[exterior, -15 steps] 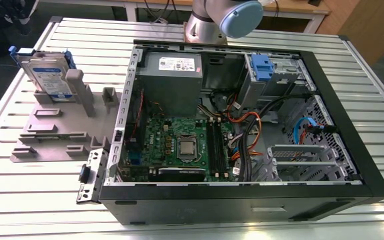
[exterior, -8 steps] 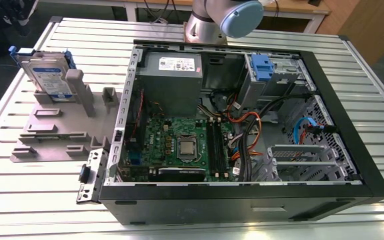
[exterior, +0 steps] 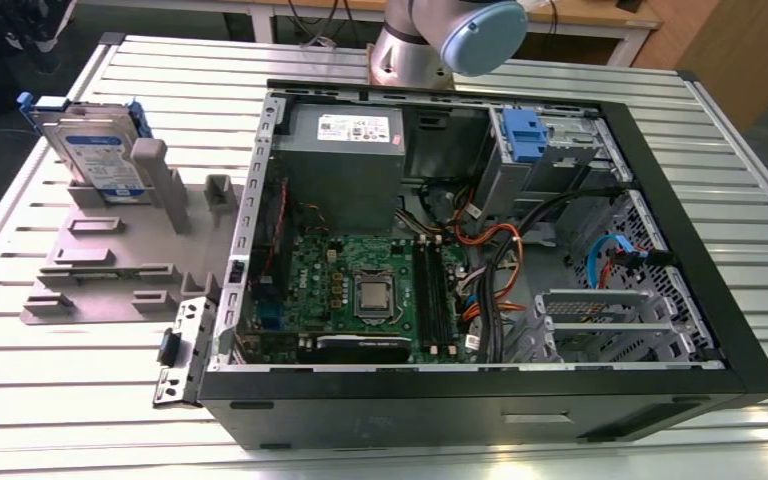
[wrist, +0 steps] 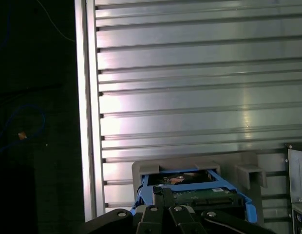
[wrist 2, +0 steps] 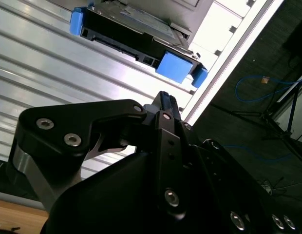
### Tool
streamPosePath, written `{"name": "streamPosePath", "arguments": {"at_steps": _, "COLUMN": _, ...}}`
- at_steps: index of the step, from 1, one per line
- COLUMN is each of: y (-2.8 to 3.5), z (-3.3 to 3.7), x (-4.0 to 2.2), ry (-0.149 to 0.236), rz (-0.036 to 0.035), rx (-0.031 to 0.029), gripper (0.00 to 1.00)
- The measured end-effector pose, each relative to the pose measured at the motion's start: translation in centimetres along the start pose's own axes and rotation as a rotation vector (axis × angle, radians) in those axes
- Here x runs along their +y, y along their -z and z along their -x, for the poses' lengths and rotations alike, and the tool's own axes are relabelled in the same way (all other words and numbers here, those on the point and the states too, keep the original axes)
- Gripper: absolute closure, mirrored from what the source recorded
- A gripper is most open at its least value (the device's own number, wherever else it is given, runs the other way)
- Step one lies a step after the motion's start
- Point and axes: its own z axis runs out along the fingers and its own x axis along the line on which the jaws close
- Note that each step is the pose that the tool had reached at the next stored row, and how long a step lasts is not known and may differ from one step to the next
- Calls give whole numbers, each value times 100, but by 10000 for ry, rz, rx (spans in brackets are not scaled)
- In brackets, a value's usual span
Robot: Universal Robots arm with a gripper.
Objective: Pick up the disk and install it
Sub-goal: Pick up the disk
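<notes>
Plainly countable in the exterior view: one disk (exterior: 91, 150), one grey slotted stand (exterior: 107, 255), one open computer case (exterior: 491, 410) and one robot arm (exterior: 424, 45), all on or over a single ribbed metal tabletop (exterior: 77, 440). Standing upright in the stand at the exterior view's left, well apart from the case: the disk, silver, with a white-and-blue label and blue rails along its edges, its lower part hidden in the slot. Inside the case, lying on its side with the cover off: one power supply (exterior: 341, 132), one motherboard (exterior: 307, 285) with one bare processor (exterior: 373, 297), one blue plastic carrier (exterior: 523, 135) in the far bay, plus a tangle of orange, black and blue cables too crowded to count. Cut off by the exterior view's upper edge: most of the arm, leaving a grey joint and a pale blue cap behind the case. Seen in both wrist views: one black tool (wrist: 163, 196) pointing toward the disk, gap between them hard to judge, the tool's body covering part of the drive's near edge in the first wrist view. The tool is pressed together. Beyond the tabletop's rim in the second wrist view, dim and hard to make out: dark floor with one loose blue cable (wrist 2: 268, 83).
</notes>
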Motion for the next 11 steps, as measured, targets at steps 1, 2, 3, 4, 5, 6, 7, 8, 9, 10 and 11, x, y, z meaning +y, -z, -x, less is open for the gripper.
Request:
{"name": "streamPosePath", "arguments": {"at_steps": 1, "y": 0, "z": 0, "x": -2, "ry": 0, "rz": 0, "rx": 0, "gripper": 89}}
{"name": "streamPosePath", "arguments": {"at_steps": 2, "y": 0, "z": 0, "x": -4, "ry": 0, "rz": 0, "rx": -1, "gripper": 89}}
{"name": "streamPosePath", "arguments": {"at_steps": 3, "y": 0, "z": 0, "x": -6, "ry": 0, "rz": 0, "rx": 0, "gripper": 89}}
{"name": "streamPosePath", "arguments": {"at_steps": 4, "y": 0, "z": 0, "x": -8, "ry": 0, "rz": 0, "rx": 0, "gripper": 89}}
{"name": "streamPosePath", "arguments": {"at_steps": 5, "y": 0, "z": 1, "x": -13, "ry": 0, "rz": 0, "rx": 0, "gripper": 89}}
{"name": "streamPosePath", "arguments": {"at_steps": 6, "y": 1, "z": 1, "x": -15, "ry": 0, "rz": 0, "rx": 0, "gripper": 89}}
{"name": "streamPosePath", "arguments": {"at_steps": 7, "y": 1, "z": 1, "x": -17, "ry": 0, "rz": -1, "rx": 0, "gripper": 89}}
{"name": "streamPosePath", "arguments": {"at_steps": 8, "y": 1, "z": 1, "x": -19, "ry": 0, "rz": 0, "rx": 0, "gripper": 89}}
{"name": "streamPosePath", "arguments": {"at_steps": 9, "y": 1, "z": 1, "x": -21, "ry": 0, "rz": 0, "rx": 0, "gripper": 89}}
{"name": "streamPosePath", "arguments": {"at_steps": 10, "y": 1, "z": 2, "x": -23, "ry": 0, "rz": 0, "rx": 0, "gripper": 89}}
{"name": "streamPosePath", "arguments": {"at_steps": 11, "y": 1, "z": 2, "x": -25, "ry": 0, "rz": 1, "rx": -1, "gripper": 89}}
